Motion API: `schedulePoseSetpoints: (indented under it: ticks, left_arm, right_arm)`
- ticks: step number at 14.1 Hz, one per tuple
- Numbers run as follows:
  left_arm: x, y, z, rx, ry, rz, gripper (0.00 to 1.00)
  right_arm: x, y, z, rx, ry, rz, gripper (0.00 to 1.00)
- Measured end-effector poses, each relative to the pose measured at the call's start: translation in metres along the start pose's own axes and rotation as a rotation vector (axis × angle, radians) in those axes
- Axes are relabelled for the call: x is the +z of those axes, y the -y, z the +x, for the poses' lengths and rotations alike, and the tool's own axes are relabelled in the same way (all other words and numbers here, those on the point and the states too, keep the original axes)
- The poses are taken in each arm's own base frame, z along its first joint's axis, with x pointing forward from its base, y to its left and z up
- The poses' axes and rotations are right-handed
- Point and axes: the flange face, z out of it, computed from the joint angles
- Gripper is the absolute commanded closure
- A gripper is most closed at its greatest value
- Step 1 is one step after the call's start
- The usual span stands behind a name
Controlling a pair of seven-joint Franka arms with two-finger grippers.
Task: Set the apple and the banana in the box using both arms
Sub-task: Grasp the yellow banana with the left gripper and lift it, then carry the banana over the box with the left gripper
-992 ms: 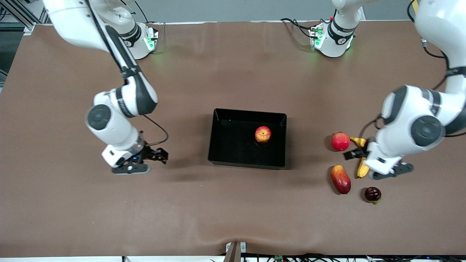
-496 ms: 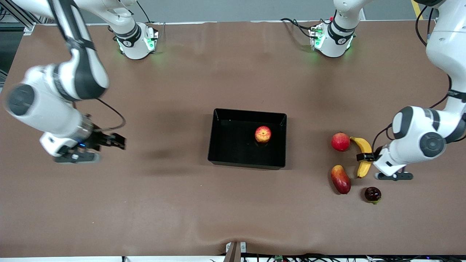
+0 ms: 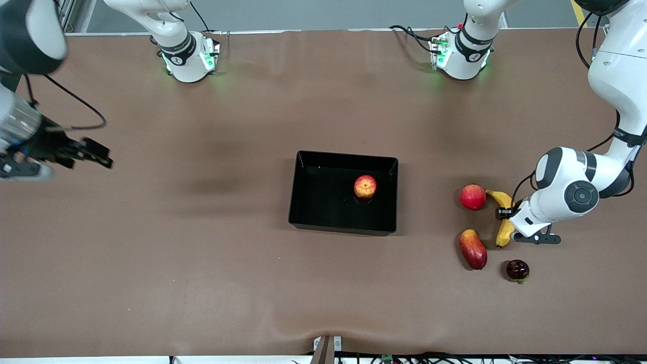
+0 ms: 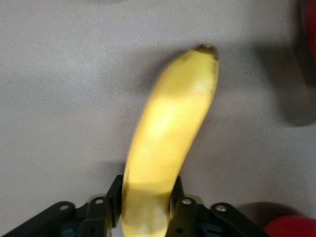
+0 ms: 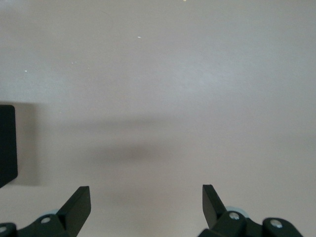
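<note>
The apple point(image 3: 365, 186) lies inside the black box point(image 3: 343, 155) at mid-table, toward its left-arm side. The yellow banana point(image 3: 505, 233) lies on the table at the left arm's end. My left gripper point(image 3: 505, 213) is down on the banana's middle and closing on it; in the left wrist view the banana point(image 4: 173, 123) runs out from between the jaws of my left gripper point(image 4: 146, 185). My right gripper point(image 3: 98, 154) is open and empty, up over bare table at the right arm's end; in its wrist view point(image 5: 146, 192) a corner of the box point(image 5: 6, 143) shows.
A deep-red round fruit point(image 3: 472, 196) sits beside the banana toward the box. A red-yellow mango point(image 3: 473, 248) and a dark purple fruit point(image 3: 517, 269) lie nearer the front camera than the banana.
My right arm has swung away from the box toward its end of the table and risen. My left gripper has come down onto the banana. The apple stays in the box.
</note>
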Motion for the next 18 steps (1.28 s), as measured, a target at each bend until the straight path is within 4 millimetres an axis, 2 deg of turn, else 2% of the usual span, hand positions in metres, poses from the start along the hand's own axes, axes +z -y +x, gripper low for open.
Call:
schedulePoseSetpoints:
  ticks: [2,3,5,7,9,11,12,15,18]
  left_arm:
    - [-0.018,0.001,0.001,0.026,-0.023,0.019,1.0]
    - [-0.036,0.0,0.001,0.052,-0.041,0.036,1.0]
    - [-0.082,-0.014,-0.002,0.09,-0.059,0.071,1.0]
    - [-0.137,-0.048,-0.01,0.085,-0.053,0.061,1.0]
    - [-0.181,-0.094,-0.021,0.027,-0.047,0.006,1.0]
    - [-0.204,-0.146,-0.028,-0.058,-0.055,-0.039,1.0]
    - [-0.209,-0.176,-0.03,-0.108,-0.058,-0.055,1.0]
    - [-0.213,-0.284,-0.04,-0.257,-0.043,-0.105,1.0]
    - [-0.201,-0.378,-0.051,-0.371,0.007,-0.152,1.0]
  right_arm:
    - [-0.031,-0.011,-0.008,0.019,0.031,0.001,0.0]
    - [-0.043,-0.014,-0.012,0.024,0.044,0.002,0.0]
    - [-0.053,-0.024,-0.017,0.042,0.067,0.003,0.0]
    - [-0.054,-0.035,-0.019,0.065,0.074,0.004,0.0]
    - [-0.058,-0.034,-0.02,0.096,0.069,0.003,0.0]
    - [-0.062,-0.023,-0.025,0.131,0.085,0.0,0.0]
    - [-0.063,-0.02,-0.027,0.135,0.086,0.0,0.0]
    - [-0.074,-0.021,-0.028,0.11,0.066,0.001,0.0]
    - [-0.084,-0.024,-0.029,0.086,0.049,0.002,0.0]
